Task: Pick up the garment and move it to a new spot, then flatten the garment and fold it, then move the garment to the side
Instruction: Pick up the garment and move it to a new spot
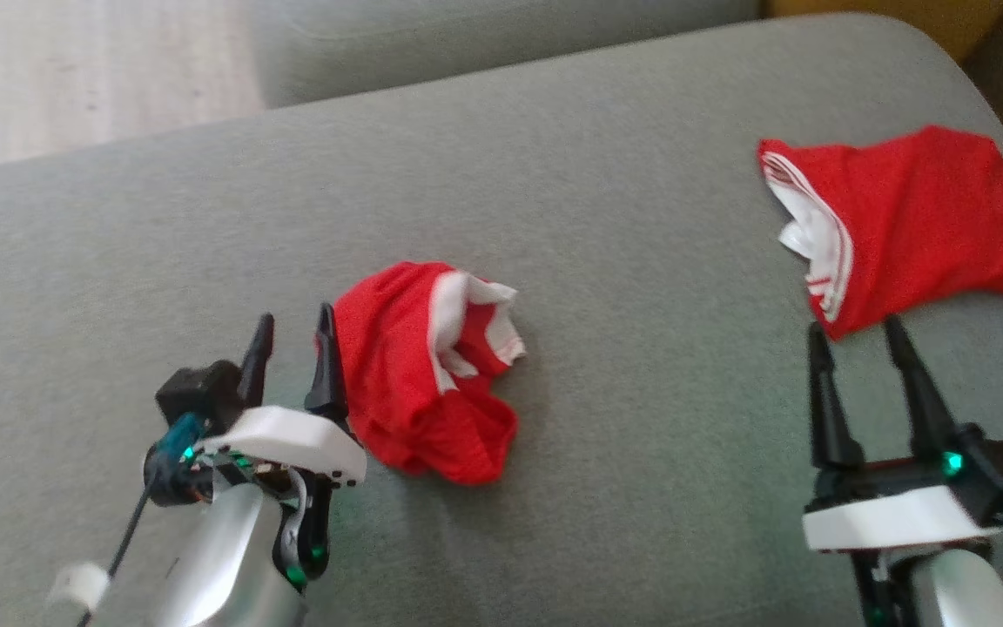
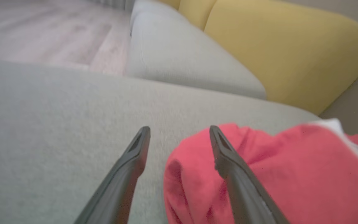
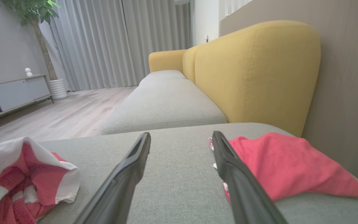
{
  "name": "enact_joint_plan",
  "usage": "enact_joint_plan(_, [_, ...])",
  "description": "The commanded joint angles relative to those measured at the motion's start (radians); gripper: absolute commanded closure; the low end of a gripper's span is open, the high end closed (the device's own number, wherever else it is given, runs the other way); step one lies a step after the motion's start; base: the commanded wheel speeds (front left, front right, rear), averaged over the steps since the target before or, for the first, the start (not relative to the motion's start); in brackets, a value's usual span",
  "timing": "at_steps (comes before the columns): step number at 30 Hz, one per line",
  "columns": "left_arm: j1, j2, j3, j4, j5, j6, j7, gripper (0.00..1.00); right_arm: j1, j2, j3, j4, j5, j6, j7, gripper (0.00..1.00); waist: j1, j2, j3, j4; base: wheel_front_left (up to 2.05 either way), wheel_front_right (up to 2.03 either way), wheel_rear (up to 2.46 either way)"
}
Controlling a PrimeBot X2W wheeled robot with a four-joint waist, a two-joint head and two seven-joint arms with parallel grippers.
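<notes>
My left claw [image 1: 295, 320] gapes empty just left of the crumpled red garment [image 1: 419, 374] on the grey cushion [image 1: 554, 174]. My right claw [image 1: 854, 331], also spread, sits near another red garment [image 1: 919, 218], far right.

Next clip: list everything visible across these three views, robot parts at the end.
crumpled garment: one, red with white trim, middle of the near cushion
flatter garment: one, red with white trim, right end of the same cushion
near cushion: one, grey, under both garments
far cushion: one, grey, beyond the near one
backrests: at least two, yellow, behind the cushions
floor: pale wood, beside the sofa
curtains: grey, far wall
plant: one, green, white pot, by the curtains
cabinet: one, grey and green fronts, beside the plant
left claw: one, dark fingers, open, one finger against the crumpled garment
right claw: one, dark fingers, open, just short of the flatter garment
</notes>
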Motion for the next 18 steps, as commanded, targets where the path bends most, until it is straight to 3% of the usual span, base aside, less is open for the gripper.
enact_joint_plan(1, [-0.001, 0.018, 0.029, -0.057, 0.016, 0.011, -0.045, 0.00, 0.001, -0.003, 0.006, -0.042, -0.010, 0.007, -0.011, 0.00, -0.0001, 0.0000, -0.032, 0.042, 0.00, 0.00, 0.00])
enact_joint_plan(5, [0.100, 0.043, 0.044, -0.173, 0.052, 0.043, -0.116, 0.00, 0.020, -0.003, -0.047, -0.061, -0.028, 0.007, -0.011, 0.00, -0.0001, 0.0000, -0.064, 0.102, 0.00, 0.00, 0.00])
enact_joint_plan(12, [0.323, 0.068, 0.094, -0.389, 0.128, 0.098, -0.142, 0.00, 0.046, -0.003, -0.117, -0.068, -0.059, 0.007, -0.011, 0.00, -0.0001, 0.0000, -0.106, 0.190, 0.00, 0.00, 0.00])
enact_joint_plan(16, [0.437, 0.056, 0.151, -0.481, 0.188, 0.090, -0.143, 0.00, 0.059, -0.003, -0.142, -0.055, -0.065, 0.007, -0.011, 0.00, -0.0001, 0.0000, -0.124, 0.231, 0.00, 0.00, 0.00])
enact_joint_plan(18, [0.488, 0.044, 0.192, -0.499, 0.230, 0.062, -0.143, 0.00, 0.069, -0.003, -0.137, -0.026, -0.065, 0.007, -0.011, 0.00, -0.0001, 0.0000, -0.134, 0.255, 0.00, 0.00, 0.00])
